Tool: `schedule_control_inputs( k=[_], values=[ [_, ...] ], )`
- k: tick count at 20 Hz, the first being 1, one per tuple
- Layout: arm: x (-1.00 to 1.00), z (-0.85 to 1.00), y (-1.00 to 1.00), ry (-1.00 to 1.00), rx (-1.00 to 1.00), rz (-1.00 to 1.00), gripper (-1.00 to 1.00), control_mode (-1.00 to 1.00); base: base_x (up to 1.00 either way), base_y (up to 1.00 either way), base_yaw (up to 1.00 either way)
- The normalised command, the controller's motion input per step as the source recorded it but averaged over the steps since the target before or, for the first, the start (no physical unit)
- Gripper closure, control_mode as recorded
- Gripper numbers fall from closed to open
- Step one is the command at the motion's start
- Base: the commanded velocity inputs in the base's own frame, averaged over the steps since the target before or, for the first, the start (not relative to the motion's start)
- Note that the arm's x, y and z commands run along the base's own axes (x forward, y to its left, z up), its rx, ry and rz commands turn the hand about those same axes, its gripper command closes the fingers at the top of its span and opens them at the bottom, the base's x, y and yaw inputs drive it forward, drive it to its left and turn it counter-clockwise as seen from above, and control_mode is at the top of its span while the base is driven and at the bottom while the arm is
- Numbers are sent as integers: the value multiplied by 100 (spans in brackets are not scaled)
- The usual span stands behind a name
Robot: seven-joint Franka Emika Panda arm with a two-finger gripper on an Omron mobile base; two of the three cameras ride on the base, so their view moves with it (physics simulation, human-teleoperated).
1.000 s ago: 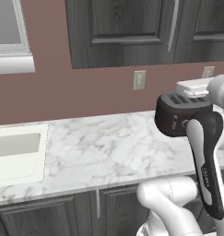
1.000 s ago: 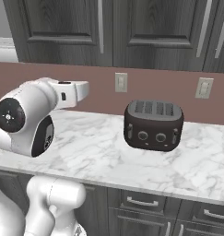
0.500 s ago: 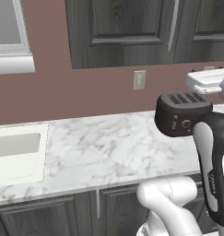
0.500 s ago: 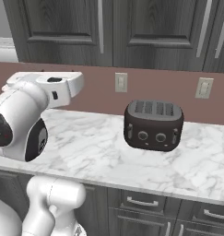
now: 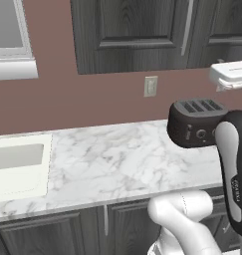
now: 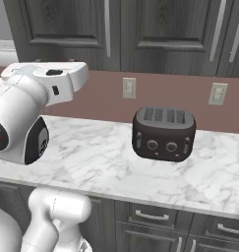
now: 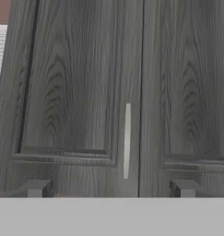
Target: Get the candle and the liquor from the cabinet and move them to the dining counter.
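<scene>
Grey wood across the hand view: cabinet (image 7: 76, 92) door shut, candle and liquor presumably behind it, unseen. Gripper (image 7: 111, 189) spread wide at bottom centre, empty. Silver bar handle (image 7: 126, 140) just above the jaws, slightly right of centre, long axis upright in frame. Toaster (image 6: 163, 133) on marble worktop (image 5: 117, 159), right of centre in the right base view.

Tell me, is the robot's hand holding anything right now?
No. The gripper is open and empty, facing the closed cabinet door and its handle.
</scene>
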Motion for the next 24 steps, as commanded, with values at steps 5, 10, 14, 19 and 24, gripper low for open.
schedule_control_inputs(
  k=[5, 10, 14, 19, 24],
  values=[
    [14, 17, -1, 0, 0, 0, -100, -100, 0, 0, 0],
    [33, 3, -3, 0, 1, 0, -100, -100, 0, 0, 0],
    [37, 0, -5, 0, 1, 0, -100, -100, 0, 0, 0],
    [40, 0, 0, 0, 0, 0, -100, -100, 0, 0, 0],
    [44, 0, -7, 0, 2, -2, -100, -100, 0, 0, 0]
  ],
)
